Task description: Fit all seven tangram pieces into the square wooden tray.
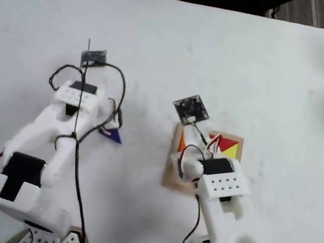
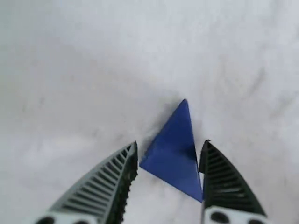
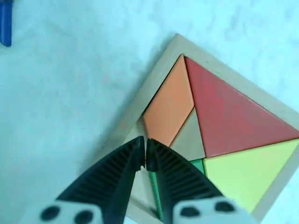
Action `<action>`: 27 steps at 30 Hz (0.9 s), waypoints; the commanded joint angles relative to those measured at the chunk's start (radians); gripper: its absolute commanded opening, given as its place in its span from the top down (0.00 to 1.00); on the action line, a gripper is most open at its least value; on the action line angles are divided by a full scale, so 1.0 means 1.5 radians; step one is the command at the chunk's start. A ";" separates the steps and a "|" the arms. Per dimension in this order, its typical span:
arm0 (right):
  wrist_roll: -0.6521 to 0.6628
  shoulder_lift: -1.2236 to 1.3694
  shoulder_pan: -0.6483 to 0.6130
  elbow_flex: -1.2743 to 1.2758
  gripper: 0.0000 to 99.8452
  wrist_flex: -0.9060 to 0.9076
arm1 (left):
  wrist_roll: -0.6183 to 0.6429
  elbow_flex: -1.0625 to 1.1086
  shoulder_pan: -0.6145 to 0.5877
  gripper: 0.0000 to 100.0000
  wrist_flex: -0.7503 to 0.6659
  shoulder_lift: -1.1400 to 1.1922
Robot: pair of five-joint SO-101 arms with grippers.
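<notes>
While the left gripper (image 2: 169, 146) hangs low over the table (image 2: 70, 56) with its jaws spread, the blue triangle (image 2: 175, 153) lies flat between the two fingers, not yet pinched. I can't tell whether either pad touches it.

My main worry is the squeeze. The triangle's long edge runs alongside one finger (image 2: 219, 177), and on the other side only its square corner faces the other finger (image 2: 112, 182). If I close from here, that corner takes the load at a single spot, and I'd expect the piece to pivot or skate forward out of the jaws. It also looks thin, so fingertips that come down too high could ride over it.

The second risk is crowding. The right gripper (image 3: 145, 148) is clenched on nothing and sits over the near corner of the tray (image 3: 161, 72). Any carry towards the tray would bring the two arms close together.

As for heading, the triangle's sharpest visible corner points straight away from the left wrist, and its long axis follows that long edge, nearly in line with the fingers.

Just beyond the right fingertips lie the orange piece (image 3: 170, 102), the red triangle (image 3: 229, 107) and the yellow triangle (image 3: 247, 172), with a bare gap (image 3: 190, 137) of wood between them. Whether the blue one fits there, I can't judge.
</notes>
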 commanded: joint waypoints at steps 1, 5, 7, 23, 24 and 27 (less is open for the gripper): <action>0.013 -0.003 0.006 -0.008 0.98 -0.012 | 0.060 -0.010 -0.009 0.70 -0.024 -0.004; 0.014 -0.003 0.006 -0.008 0.98 -0.012 | 0.070 0.008 0.005 0.60 -0.024 -0.004; 0.015 -0.003 0.006 -0.008 0.98 -0.012 | 0.070 0.016 0.017 0.57 -0.024 -0.004; 0.014 -0.003 0.031 -0.008 0.98 -0.026 | 0.066 0.017 0.027 0.80 -0.024 0.011; 0.014 -0.003 0.032 -0.008 0.98 -0.026 | 0.066 0.013 0.030 0.80 -0.024 0.025; 0.013 -0.003 0.032 -0.008 0.98 -0.026 | 0.066 -0.026 0.034 0.79 0.005 0.065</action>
